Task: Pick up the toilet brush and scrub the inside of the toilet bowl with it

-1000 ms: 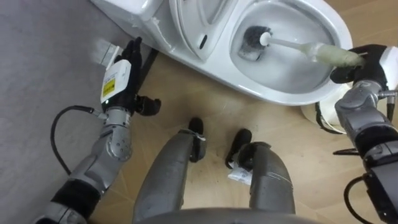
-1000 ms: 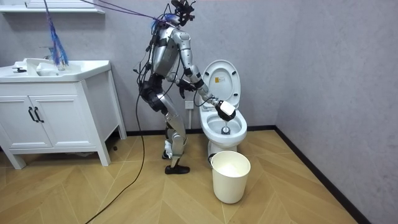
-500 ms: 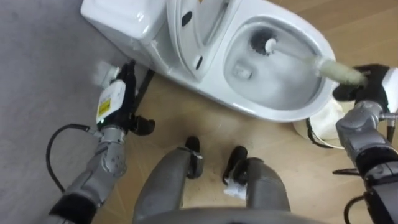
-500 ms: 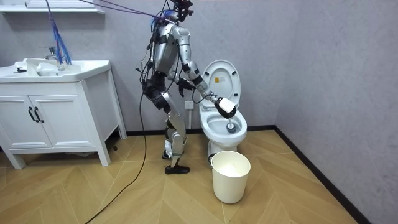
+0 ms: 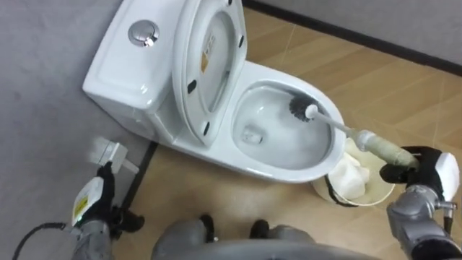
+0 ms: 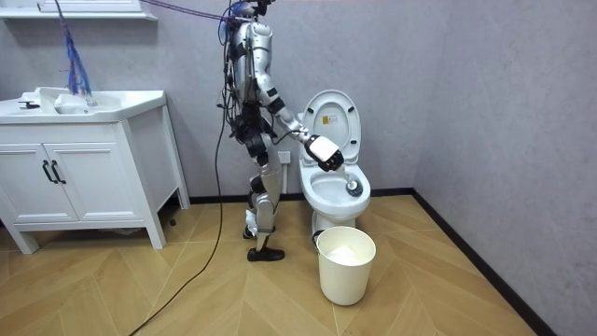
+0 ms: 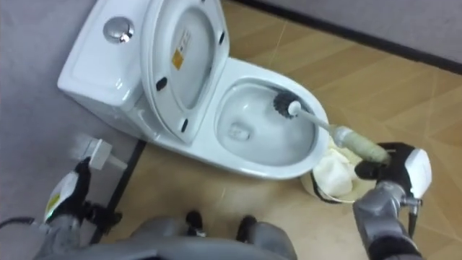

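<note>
Here, right robot hand [image 5: 426, 170] gripping pale-handled brush [image 5: 348, 131], dark bristles [image 5: 297, 107] inside toilet bowl [image 5: 285, 173]

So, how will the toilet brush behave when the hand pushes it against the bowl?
The toilet brush shows a straight handle, so probably stiff. Its dark bristle head should flex slightly against the toilet bowl. Held at its far end by the right hand, it may twist.
</note>
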Robot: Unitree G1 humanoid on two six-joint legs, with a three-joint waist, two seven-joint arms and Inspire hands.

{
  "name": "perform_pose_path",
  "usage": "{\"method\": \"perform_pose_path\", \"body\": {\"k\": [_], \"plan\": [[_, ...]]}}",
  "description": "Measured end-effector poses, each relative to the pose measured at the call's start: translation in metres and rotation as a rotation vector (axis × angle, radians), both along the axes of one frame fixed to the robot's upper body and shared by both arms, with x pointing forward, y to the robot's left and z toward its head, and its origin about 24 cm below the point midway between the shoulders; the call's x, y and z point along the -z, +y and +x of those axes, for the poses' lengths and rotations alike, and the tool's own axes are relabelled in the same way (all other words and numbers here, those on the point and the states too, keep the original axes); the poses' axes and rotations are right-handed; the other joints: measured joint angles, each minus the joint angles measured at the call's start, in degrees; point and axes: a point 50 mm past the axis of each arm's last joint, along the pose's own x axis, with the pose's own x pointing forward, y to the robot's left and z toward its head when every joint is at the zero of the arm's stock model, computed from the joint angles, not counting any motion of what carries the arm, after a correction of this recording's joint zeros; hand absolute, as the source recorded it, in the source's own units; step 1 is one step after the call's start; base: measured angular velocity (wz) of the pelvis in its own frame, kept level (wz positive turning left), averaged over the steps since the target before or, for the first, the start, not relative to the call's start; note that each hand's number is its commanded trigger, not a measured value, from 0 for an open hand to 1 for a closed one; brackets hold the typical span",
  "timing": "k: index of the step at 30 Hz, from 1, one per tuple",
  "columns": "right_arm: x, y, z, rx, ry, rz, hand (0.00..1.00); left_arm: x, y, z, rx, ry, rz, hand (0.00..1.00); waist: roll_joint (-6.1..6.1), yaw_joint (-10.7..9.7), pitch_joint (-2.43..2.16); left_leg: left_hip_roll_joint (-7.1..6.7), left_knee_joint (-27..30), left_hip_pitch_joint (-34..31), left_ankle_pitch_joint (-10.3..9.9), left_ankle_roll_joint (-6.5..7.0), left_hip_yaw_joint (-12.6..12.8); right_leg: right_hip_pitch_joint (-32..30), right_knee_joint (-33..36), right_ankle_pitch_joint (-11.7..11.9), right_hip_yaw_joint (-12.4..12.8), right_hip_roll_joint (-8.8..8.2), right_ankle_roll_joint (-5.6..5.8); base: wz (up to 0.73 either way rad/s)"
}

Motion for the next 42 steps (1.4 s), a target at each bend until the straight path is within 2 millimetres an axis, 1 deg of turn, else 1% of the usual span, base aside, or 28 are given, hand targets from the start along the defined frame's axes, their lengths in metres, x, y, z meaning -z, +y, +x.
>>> {"method": "perform_pose_path", "body": {"k": [4,5,7,8,10,12,16,19,20,22,24,25,26,27,30,34,37,42], "plan": [[-0.002,0.004,-0.01,-0.018,-0.013,0.006,1.0,0.003,0.001,-0.02,-0.076,0.053,-0.016,0.0,0.12,-0.12,0.15,-0.06,-2.29,3.82,0.01,0.0,1.59,2.44,-0.83,-0.16,1.18,0.14,0.2,-0.22],[-0.001,0.007,-0.013,-0.018,-0.016,0.011,1.0,0.004,0.002,-0.024,-0.088,0.061,-0.018,0.0,-0.03,-0.31,0.31,-0.05,-2.9,4.8,0.01,-0.02,1.76,3.38,-1.05,-0.17,1.23,0.26,0.22,0.0],[0.0,0.011,-0.016,-0.013,-0.022,0.024,1.0,0.004,0.003,-0.026,-0.112,0.058,-0.021,0.0,-0.17,-0.9,0.52,-0.05,-3.3,5.76,-0.01,-0.05,1.79,4.38,-1.35,-0.22,1.3,0.44,0.29,0.0],[0.001,0.012,-0.018,-0.013,-0.024,0.029,1.0,0.004,0.003,-0.025,-0.117,0.056,-0.024,0.0,-0.23,-1.12,0.63,-0.05,-3.71,6.32,-0.02,-0.05,1.83,5.06,-2.14,-0.17,1.36,0.83,0.36,-0.04],[0.002,0.013,-0.022,-0.009,-0.02,0.034,1.0,0.004,0.003,-0.026,-0.13,0.057,-0.031,0.0,-0.22,-1.34,0.69,-0.04,-4.42,7.42,-0.02,-0.05,2.04,6.03,-2.98,-0.03,1.89,1.02,0.54,-0.09],[0.003,0.013,-0.024,-0.005,-0.015,0.037,1.0,0.005,0.004,-0.028,-0.148,0.063,-0.034,0.0,-0.08,-1.38,0.68,-0.05,-5.15,8.8,-0.13,-0.08,2.24,6.95,-3.33,0.02,2.5,1.24,0.58,-0.14],[0.005,0.015,-0.028,0.021,-0.016,0.05,1.0,0.007,0.003,-0.031,-0.164,0.077,-0.036,0.0,0.12,-1.79,0.71,0.16,-5.4,10.62,-0.5,-0.18,2.92,8.94,-4.39,0.19,2.83,1.56,0.68,-0.09],[0.006,0.014,-0.033,0.063,-0.023,0.06,1.0,0.012,0.001,-0.042,-0.206,0.12,-0.043,0.0,0.7,-2.12,0.71,0.47,-5.42,12.12,-1.23,-0.38,2.93,10.63,-5.07,0.2,3.21,1.98,0.67,-0.05],[0.005,0.011,-0.033,0.082,-0.029,0.057,1.0,0.014,0.0,-0.046,-0.23,0.138,-0.048,0.0,1.02,-2.5,0.71,0.5,-5.47,12.48,-1.36,-0.38,2.93,11.04,-5.16,0.2,3.25,2.03,0.67,0.0],[0.004,0.007,-0.036,0.119,-0.042,0.059,1.0,0.015,0.0,-0.05,-0.238,0.16,-0.049,0.0,1.38,-2.76,0.51,0.56,-5.51,12.54,-1.51,-0.41,2.92,11.12,-5.19,0.19,3.22,2.08,0.68,0.0],[0.004,0.002,-0.039,0.154,-0.044,0.052,1.0,0.015,0.0,-0.05,-0.24,0.161,-0.047,0.0,1.61,-2.78,0.39,0.55,-5.51,12.76,-1.51,-0.42,2.92,11.25,-5.22,0.19,3.24,2.1,0.67,0.0],[0.006,0.0,-0.043,0.175,-0.036,0.049,1.0,0.015,0.0,-0.05,-0.24,0.162,-0.047,0.0,1.7,-2.8,0.42,0.56,-5.5,13.22,-1.5,-0.42,2.91,11.79,-5.31,0.19,3.23,2.11,0.67,0.0],[0.009,-0.003,-0.049,0.202,-0.016,0.048,1.0,0.015,0.0,-0.05,-0.242,0.163,-0.047,0.0,1.45,-2.82,0.49,0.56,-5.51,13.61,-1.51,-0.43,2.9,12.31,-5.8,0.19,3.2,2.14,0.67,0.03],[0.011,-0.004,-0.055,0.227,0.003,0.048,1.0,0.016,0.0,-0.05,-0.244,0.164,-0.048,0.0,1.44,-2.83,0.25,0.57,-5.52,13.71,-1.58,-0.46,2.84,12.74,-6.05,0.2,3.26,2.2,0.67,0.03],[0.015,-0.006,-0.063,0.266,0.027,0.059,1.0,0.015,0.002,-0.048,-0.269,0.152,-0.052,0.0,1.67,-2.83,0.28,0.57,-5.92,14.36,-1.58,-0.48,3.11,13.13,-6.05,0.19,4.02,2.34,0.68,-0.06],[0.017,-0.007,-0.068,0.291,0.042,0.059,1.0,0.014,0.005,-0.048,-0.293,0.147,-0.053,0.0,1.59,-3.33,0.28,0.54,-5.91,14.47,-1.58,-0.47,3.4,13.1,-6.05,0.19,4.43,2.39,0.7,-0.04],[0.019,-0.009,-0.074,0.347,0.047,0.067,1.0,0.014,0.008,-0.049,-0.319,0.141,-0.049,0.0,1.34,-3.88,0.27,0.47,-5.91,14.62,-1.58,-0.46,3.39,13.17,-6.04,0.21,4.56,2.39,0.73,0.0],[0.029,-0.011,-0.092,0.484,0.094,0.114,1.0,0.017,0.008,-0.049,-0.345,0.163,-0.059,0.0,1.11,-4.11,0.37,0.25,-5.96,15.29,-1.59,-0.45,3.34,13.29,-6.19,0.18,4.77,2.4,0.78,0.0]]}}
